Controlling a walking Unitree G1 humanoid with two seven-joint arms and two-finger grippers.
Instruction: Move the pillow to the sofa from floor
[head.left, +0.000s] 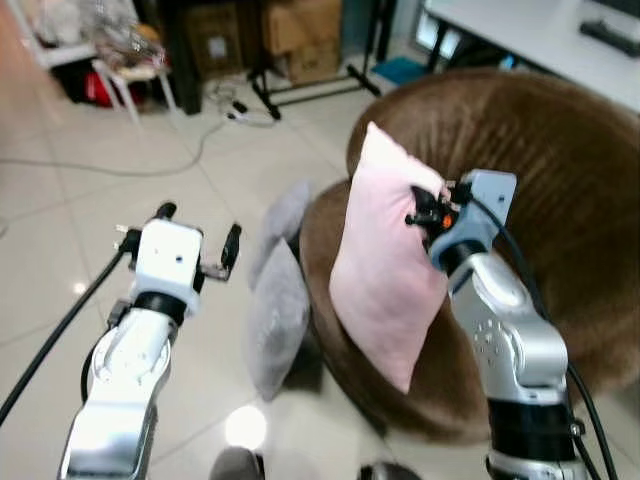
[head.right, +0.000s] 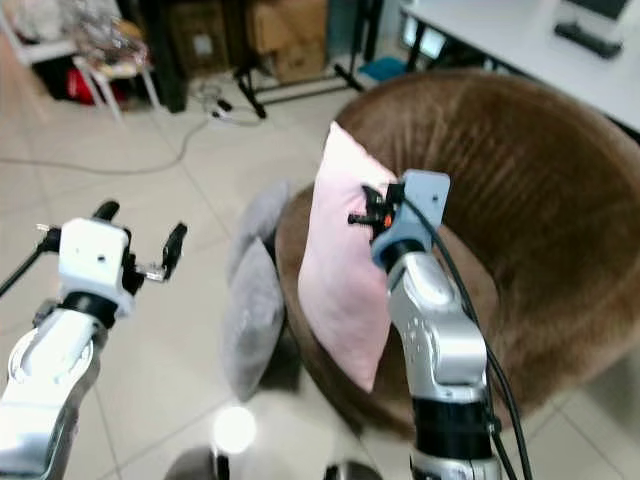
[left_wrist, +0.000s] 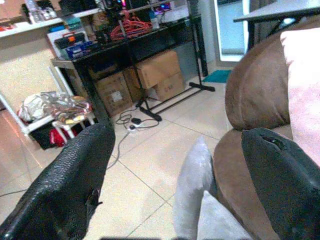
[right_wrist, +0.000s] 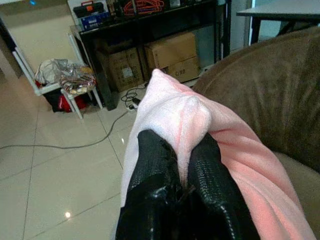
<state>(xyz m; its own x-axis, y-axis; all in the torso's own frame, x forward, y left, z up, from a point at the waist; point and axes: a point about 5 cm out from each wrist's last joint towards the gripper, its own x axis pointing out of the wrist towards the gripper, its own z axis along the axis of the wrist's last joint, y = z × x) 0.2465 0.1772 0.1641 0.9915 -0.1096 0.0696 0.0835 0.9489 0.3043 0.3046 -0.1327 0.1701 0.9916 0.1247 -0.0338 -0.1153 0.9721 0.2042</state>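
Pinching a fold of the pink pillow (right_wrist: 175, 120) with the right gripper (right_wrist: 182, 170), black fingers (right_wrist: 155, 160) closed tight on the fabric, seen close in the right wrist view. Holding the pillow up above the front of the round brown sofa (head.left: 560, 190), pillow hanging tilted, lower corner dropping over the front edge of the seat; touching the seat or not, cannot tell. Hovering the left gripper (head.left: 195, 245) over the tiled floor (head.left: 60, 250) to the left of the sofa, jaws spread wide and gripping nothing, gap between the two fingers (left_wrist: 65, 185) plain in the left wrist view. Lying on the floor just beside the sofa's left side, two grey cushions (head.left: 278, 320), one behind the other, leaning against the sofa base. Running across the tiles farther back, a grey cable (head.left: 150, 168). Standing at the back of the room, cardboard boxes (right_wrist: 172, 52) under a black shelf rack (right_wrist: 150, 30), and a small white rack with bags (left_wrist: 60, 107) to the left. Showing at the upper right, a white desk (head.left: 530, 30) with a dark item on top.
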